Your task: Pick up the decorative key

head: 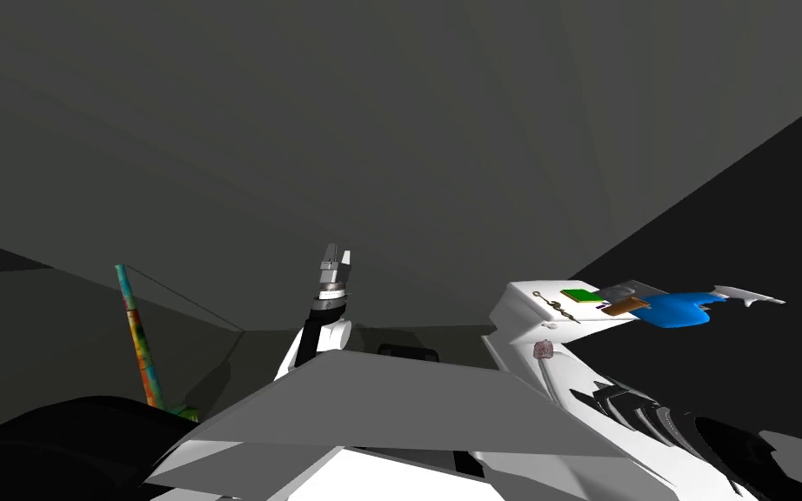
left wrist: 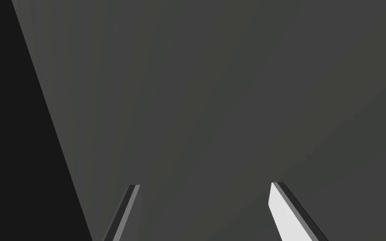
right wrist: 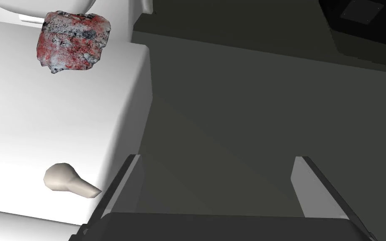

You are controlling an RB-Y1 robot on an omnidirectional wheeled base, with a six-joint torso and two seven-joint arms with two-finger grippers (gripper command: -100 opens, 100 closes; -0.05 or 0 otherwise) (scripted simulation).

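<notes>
While the key (head: 556,306) is lying flat on the top of a white cabinet (head: 521,326) off to my right, neither pincer is touching it. It is showing as a thin dark shaft with a small ring at one end; finer detail is too small to tell.

Right gripper (right wrist: 216,157): pointing down past the cabinet's edge, fingers standing wide apart and holding nothing, with dark grey floor (right wrist: 238,104) showing between them. One finger is hanging just beside the cabinet's side.

Left gripper (head: 338,255): raised upright ahead of me, well apart from the cabinet. Its fingers are also spread and gripping nothing, facing a plain grey wall.

Counting on the cabinet:
- one key
- one mottled red-and-grey rock (right wrist: 73,42), sitting nearer me than the key
- one beige knob (right wrist: 68,183), lying near the right gripper's left finger
- one green square (head: 582,295), just beyond the key
- one brown piece (head: 624,305)
- one blue lump (head: 679,310)
- one pale grey piece (head: 747,298), jutting past the far end

One multicoloured pole (head: 140,344) is leaning at my left.
</notes>
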